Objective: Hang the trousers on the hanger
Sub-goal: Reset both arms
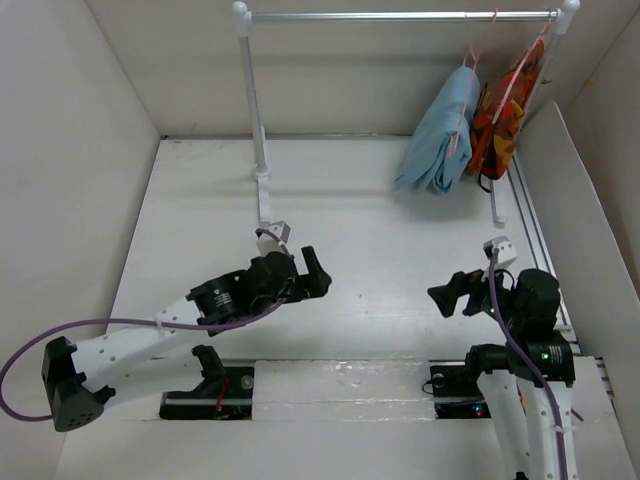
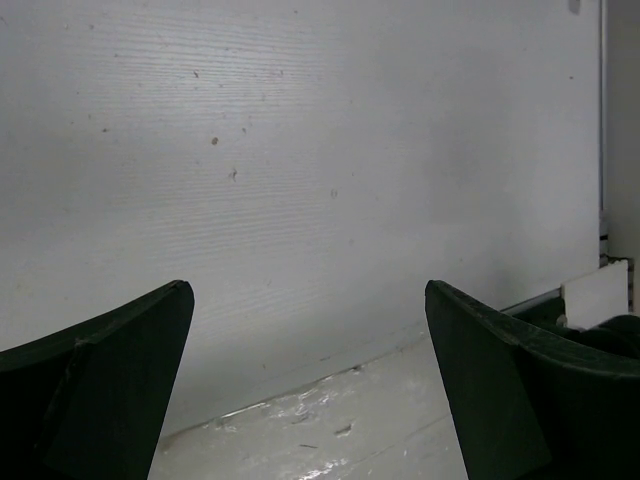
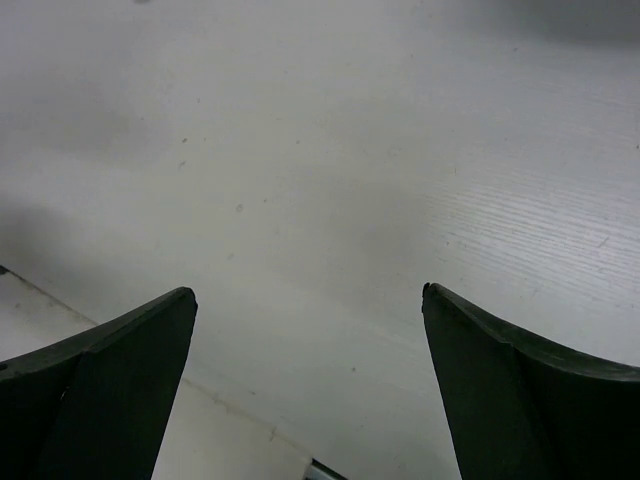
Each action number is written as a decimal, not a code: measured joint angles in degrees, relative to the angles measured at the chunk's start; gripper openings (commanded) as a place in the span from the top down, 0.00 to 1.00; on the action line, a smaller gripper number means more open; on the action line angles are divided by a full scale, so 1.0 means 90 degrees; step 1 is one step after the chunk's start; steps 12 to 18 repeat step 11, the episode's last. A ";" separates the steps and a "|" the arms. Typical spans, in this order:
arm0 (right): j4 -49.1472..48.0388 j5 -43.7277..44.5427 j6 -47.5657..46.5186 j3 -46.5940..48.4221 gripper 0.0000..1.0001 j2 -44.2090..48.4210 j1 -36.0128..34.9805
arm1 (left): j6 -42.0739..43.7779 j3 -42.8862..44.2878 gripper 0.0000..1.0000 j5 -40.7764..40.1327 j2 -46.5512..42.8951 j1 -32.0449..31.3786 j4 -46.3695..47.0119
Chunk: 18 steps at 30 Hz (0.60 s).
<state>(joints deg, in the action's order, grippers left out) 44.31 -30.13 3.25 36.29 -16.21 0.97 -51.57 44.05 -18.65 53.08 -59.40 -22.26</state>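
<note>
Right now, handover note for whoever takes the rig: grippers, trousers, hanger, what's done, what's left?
Left gripper: open, empty, low over the table.
Right gripper: open, empty, also over bare table.
Trousers: draped on the pink hanger, which hangs from the rail beside the patterned garment.
Done: trousers appear to be on the hanger.
Left: likely nothing; just confirm the hang looks secure.

top cam high at the near edge, looking down over the whole table (image 1: 380, 250), both wrist cams low, close-up on that same white tabletop
</note>
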 measured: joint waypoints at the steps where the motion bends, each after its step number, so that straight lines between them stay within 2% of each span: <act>1: 0.0044 -0.0010 -0.0010 -0.0061 0.00 0.0005 0.0000 | -0.0002 -0.0036 0.01 0.0051 -0.0100 0.0000 0.0049; 11: 0.0012 0.0182 -0.0427 0.0330 0.00 -0.1336 -0.0180 | 0.0058 0.0012 0.01 0.0175 -0.0005 0.0000 0.0447; 18: 0.0012 0.0182 -0.0427 0.0330 0.00 -0.1336 -0.0180 | 0.0058 0.0012 0.01 0.0175 -0.0005 0.0000 0.0447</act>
